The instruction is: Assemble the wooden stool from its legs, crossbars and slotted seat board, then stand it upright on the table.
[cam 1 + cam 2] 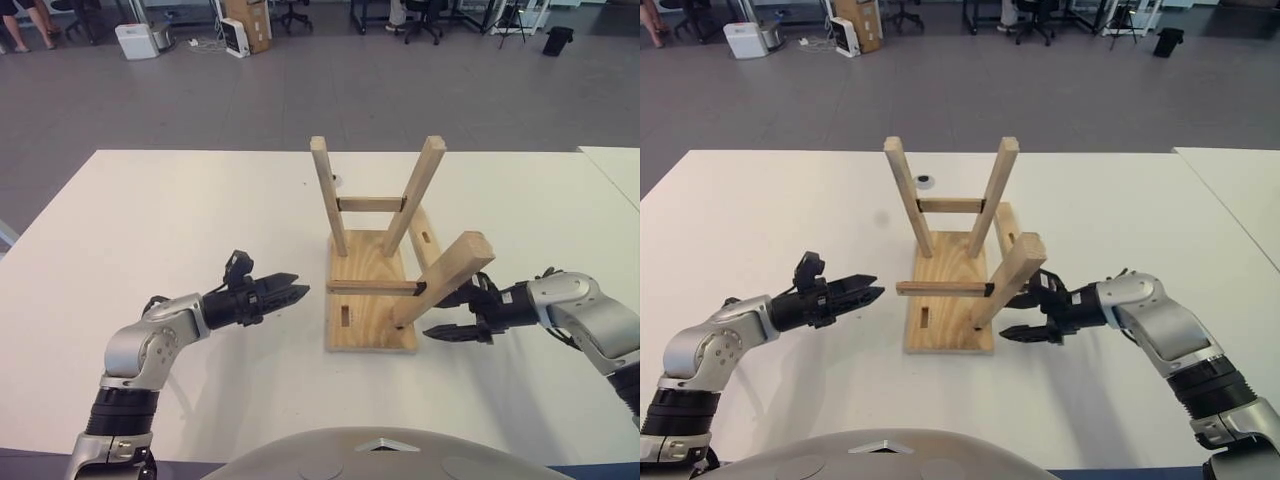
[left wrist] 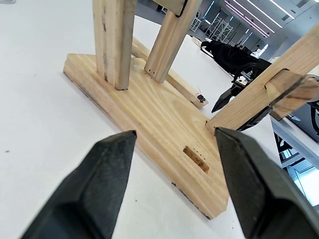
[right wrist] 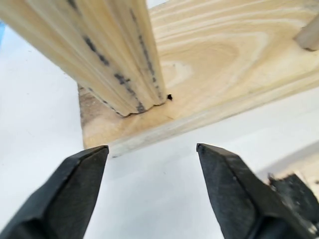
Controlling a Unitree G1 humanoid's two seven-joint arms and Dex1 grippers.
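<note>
Seat board [image 1: 365, 305] lies flat on the table [image 1: 180, 220], legs upward; near-right leg [image 1: 450, 272] leans, perhaps not fully seated. Left gripper [image 1: 300, 292] open, near the board's left edge. Right gripper [image 1: 446, 315] open beside the leaning leg.

No legible txt, nos. or signs. Dark marks on stool leg [image 3: 114, 64]: not readable as chars. Cardboard box [image 1: 250, 20], floor ~11 o'clock: print too small.
</note>
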